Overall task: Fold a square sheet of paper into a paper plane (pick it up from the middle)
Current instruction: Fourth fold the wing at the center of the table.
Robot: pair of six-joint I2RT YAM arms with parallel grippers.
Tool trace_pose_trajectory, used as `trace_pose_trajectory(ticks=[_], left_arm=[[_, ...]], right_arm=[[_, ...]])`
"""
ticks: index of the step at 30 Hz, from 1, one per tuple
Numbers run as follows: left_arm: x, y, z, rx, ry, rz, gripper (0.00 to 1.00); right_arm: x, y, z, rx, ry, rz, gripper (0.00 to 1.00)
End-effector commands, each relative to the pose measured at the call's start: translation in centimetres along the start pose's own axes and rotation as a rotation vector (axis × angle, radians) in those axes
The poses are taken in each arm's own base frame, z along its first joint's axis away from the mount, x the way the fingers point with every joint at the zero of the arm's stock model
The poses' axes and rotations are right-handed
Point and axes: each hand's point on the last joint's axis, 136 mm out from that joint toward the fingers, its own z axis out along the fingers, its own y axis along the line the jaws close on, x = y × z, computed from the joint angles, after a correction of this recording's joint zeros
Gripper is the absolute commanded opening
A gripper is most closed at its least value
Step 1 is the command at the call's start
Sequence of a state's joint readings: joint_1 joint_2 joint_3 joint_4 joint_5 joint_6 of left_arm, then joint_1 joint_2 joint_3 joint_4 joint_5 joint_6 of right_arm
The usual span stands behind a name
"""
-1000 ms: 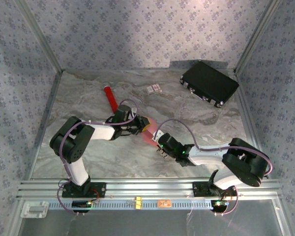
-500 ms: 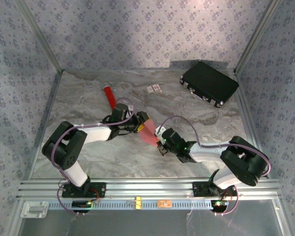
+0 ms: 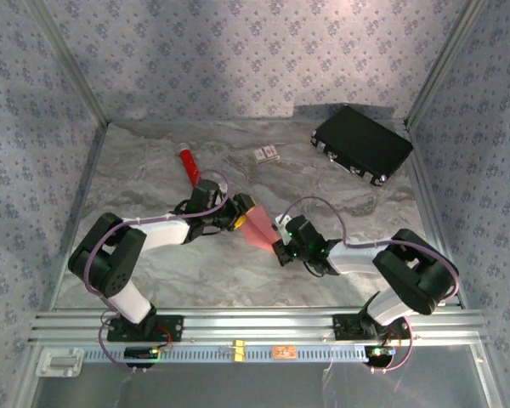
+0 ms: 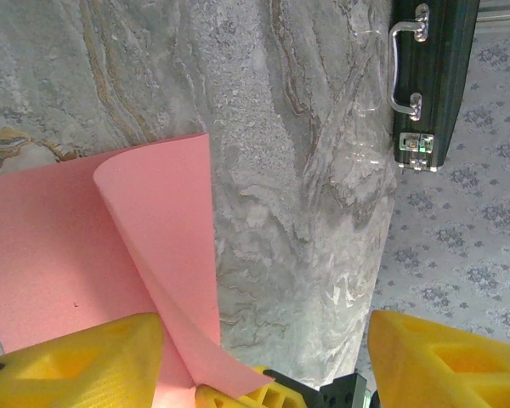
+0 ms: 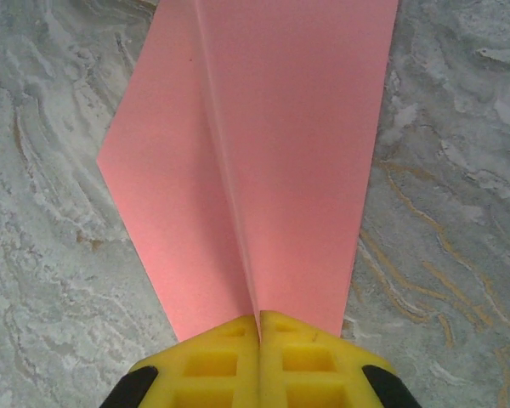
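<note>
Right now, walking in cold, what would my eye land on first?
The pink paper, partly folded, is in the middle of the table. The right gripper pinches its creased end shut, while the left gripper stands open by a curled flap. A black case sits at the far right corner.

The square sheet of paper [image 5: 272, 153] is pink-red, plain and part-folded. A sharp centre crease runs along it, and it narrows toward the end pinched in my right gripper [image 5: 259, 333]. It lies mid-table [image 3: 365, 221], one side curling up off the marbled top.
</note>
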State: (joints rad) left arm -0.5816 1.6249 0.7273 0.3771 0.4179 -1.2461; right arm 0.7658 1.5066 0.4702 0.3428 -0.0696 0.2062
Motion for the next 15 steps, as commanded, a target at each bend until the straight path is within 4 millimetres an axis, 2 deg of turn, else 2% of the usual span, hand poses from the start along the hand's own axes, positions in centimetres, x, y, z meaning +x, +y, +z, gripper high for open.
trace_pose_trajectory(ticks=[1,7,10,15], left_arm=[[-0.29,-0.24,-0.65,0.007,-0.017,0.016,0.64],[-0.22,0.07,-0.58,0.002,-0.015,0.012,0.62],[-0.25,0.14,-0.60,0.003,-0.016,0.011,0.57],[-0.16,0.38,-0.54,-0.002,-0.016,0.008,0.36]], right_arm=[[-0.76,0.56,0.28,-0.056,-0.004,0.071,0.04],[-0.99,0.78,0.66,-0.145,0.035,0.178,0.04],[-1.10,1.15,0.92,-0.206,0.069,0.239,0.04],[-1.40,1.32,1.26,-0.279,0.104,0.337,0.04]])
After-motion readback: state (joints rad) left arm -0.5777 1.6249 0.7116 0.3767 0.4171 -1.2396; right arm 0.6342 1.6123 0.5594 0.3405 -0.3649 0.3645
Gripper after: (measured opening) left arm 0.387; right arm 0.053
